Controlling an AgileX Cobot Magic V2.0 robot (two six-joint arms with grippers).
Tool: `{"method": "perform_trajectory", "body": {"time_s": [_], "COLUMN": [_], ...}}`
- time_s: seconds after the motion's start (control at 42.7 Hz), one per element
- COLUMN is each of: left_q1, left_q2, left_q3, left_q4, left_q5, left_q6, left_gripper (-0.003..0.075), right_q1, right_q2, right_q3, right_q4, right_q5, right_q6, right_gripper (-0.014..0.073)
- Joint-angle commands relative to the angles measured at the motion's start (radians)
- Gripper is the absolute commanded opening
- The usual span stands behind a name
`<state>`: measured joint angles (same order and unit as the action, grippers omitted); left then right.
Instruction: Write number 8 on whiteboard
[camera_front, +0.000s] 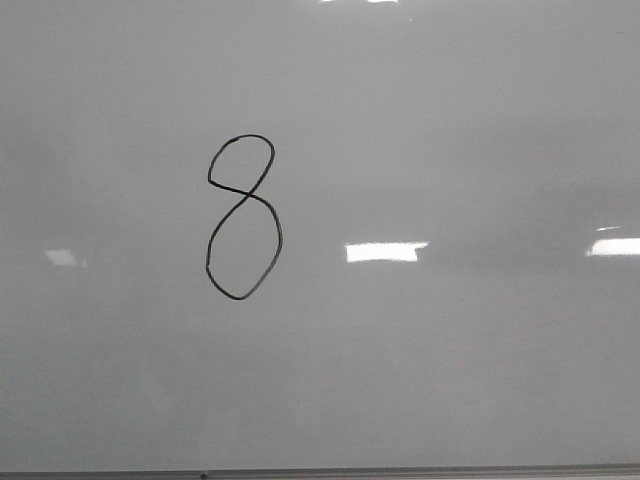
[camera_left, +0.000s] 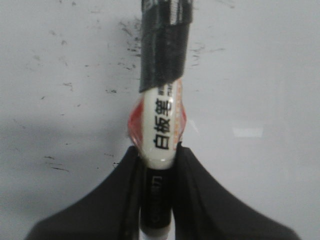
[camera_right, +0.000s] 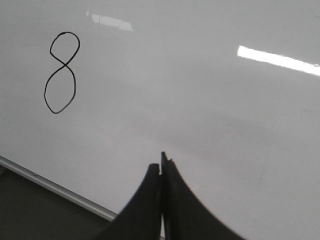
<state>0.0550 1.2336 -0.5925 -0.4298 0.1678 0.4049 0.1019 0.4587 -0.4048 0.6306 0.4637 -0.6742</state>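
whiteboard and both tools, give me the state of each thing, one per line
whiteboard: glossy, light reflections, one figure drawn on it
number 8: fully drawn, both loops closed, smaller loop on top
marker: clamped in the left tool, upper part wrapped in black tape
left tool: shut on the marker
right tool: shut, empty, off the board

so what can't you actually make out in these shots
- Marker tip, left wrist view: cut off by the picture's edge, black tape covers the barrel there.
- Small print on the marker, left wrist view: blurred.
- Arms, front view: none show, only the whiteboard and the 8.
- Right end effector, right wrist view: shut, fingers together, nothing seen between.
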Motion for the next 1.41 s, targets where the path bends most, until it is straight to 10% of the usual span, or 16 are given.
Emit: {"method": "perform_trajectory", "body": {"time_s": [0.0, 0.281, 1.054, 1.382], "left_q1": [0.002, 0.002, 0.011, 0.036], "left_q2": [0.037, 0.142, 0.110, -0.197], "left_q3": [-0.055, -0.136, -0.147, -0.147], "left_q4": [-0.019, 0.002, 0.008, 0.039], "left_q5": [-0.109, -0.135, -0.048, 0.118], "left_q6": [-0.009, 0.002, 0.002, 0.002], "left_gripper": [-0.0020, -0.0003, 0.0459, 0.0424], "right_q1": [-0.006, -0.006, -0.006, -0.006], "right_q2": [0.001, 0.001, 0.001, 0.001], "right_q3": [-0.027, -0.014, -0.014, -0.014], "right_q4": [0.023, 0.023, 0.023, 0.024], "right_q5": [-0.063, -0.072, -0.080, -0.079], "right_q6": [0.000, 0.000, 0.000, 0.000], "right_gripper": [-0.0069, -0.0069, -0.0069, -0.0069]}}
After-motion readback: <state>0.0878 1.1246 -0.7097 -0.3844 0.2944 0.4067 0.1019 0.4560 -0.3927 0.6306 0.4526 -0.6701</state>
